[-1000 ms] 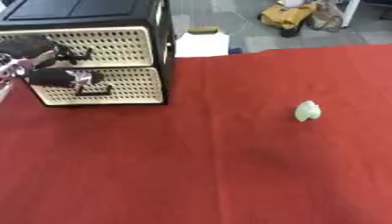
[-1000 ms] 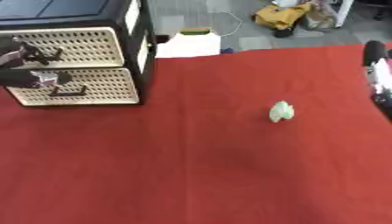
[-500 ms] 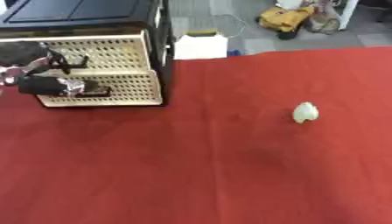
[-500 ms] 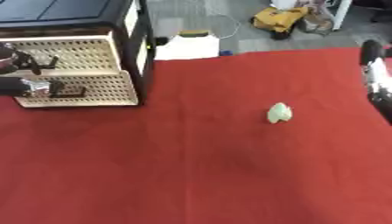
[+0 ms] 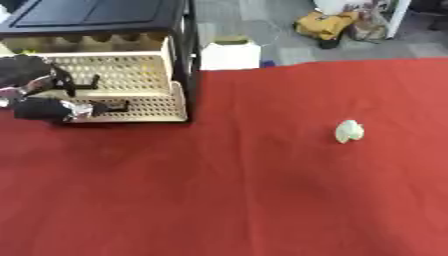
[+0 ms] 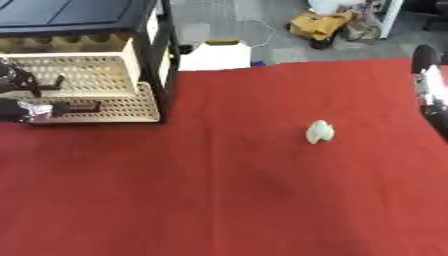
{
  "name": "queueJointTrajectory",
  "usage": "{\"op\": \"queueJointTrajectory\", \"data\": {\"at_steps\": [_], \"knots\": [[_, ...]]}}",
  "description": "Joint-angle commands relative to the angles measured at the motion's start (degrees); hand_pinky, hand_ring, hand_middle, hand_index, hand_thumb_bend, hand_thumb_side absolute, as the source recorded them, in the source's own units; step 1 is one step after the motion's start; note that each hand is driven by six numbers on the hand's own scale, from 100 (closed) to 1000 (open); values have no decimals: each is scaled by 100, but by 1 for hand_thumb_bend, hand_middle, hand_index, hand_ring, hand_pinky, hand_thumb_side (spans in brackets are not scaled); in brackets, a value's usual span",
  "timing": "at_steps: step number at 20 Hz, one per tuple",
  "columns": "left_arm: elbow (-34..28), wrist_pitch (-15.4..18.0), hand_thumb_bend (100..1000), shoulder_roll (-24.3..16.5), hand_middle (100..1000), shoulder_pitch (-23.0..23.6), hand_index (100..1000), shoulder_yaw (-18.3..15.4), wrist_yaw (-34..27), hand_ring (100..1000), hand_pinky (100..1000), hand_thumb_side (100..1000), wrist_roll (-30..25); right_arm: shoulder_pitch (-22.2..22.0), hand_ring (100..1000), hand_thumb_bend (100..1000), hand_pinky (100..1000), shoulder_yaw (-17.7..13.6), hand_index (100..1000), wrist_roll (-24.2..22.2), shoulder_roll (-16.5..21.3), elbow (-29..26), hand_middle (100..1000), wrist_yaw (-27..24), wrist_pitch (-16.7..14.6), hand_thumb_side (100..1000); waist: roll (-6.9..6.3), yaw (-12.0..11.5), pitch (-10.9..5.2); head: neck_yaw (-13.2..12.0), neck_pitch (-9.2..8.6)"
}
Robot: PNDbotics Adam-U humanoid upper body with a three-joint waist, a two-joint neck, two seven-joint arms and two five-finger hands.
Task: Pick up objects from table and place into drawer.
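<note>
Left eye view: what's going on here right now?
The robot's left hand is at the black handles of the cream perforated drawer unit at the table's far left, its fingers curled at the upper drawer's handle. The small pale green object lies untouched on the red tablecloth. None of the right arm shows.

Table cloth (image 5: 219, 190): red fabric, matt, w/ soft creases running thru it. Drawer unit (image 5: 105, 30): black frame, top looks smooth, slight sheen. Drawer fronts (image 5: 114, 75) cream, perforated, plastic-looking, matt; handles dark. My left hand (image 5: 39, 95): black matt shell w/ shiny silver metal bits. Pale green object (image 5: 349, 131): smooth, faint gloss; material I can't tell. Right arm (image 6: 429, 80): black, glossy-ish, at edge.
</note>
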State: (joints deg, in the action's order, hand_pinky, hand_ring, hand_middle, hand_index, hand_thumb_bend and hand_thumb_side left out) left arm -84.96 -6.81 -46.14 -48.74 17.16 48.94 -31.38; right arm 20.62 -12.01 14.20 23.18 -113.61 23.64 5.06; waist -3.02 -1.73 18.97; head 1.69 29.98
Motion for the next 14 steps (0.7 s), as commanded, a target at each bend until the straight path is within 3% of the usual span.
{"op": "queueJointTrajectory", "data": {"at_steps": [1,14], "knots": [[-232,-71,523,-335,100,34,669,-11,-78,100,100,1000,88,44,821,350,718,-48,811,28,64,-98,545,-20,2,703,14,-15,-153,18,17],[-924,-317,501,-642,100,533,665,-27,-396,100,100,1000,287,48,821,344,718,-51,811,42,38,-98,545,-30,3,701,24,-50,-200,17,15]]}}
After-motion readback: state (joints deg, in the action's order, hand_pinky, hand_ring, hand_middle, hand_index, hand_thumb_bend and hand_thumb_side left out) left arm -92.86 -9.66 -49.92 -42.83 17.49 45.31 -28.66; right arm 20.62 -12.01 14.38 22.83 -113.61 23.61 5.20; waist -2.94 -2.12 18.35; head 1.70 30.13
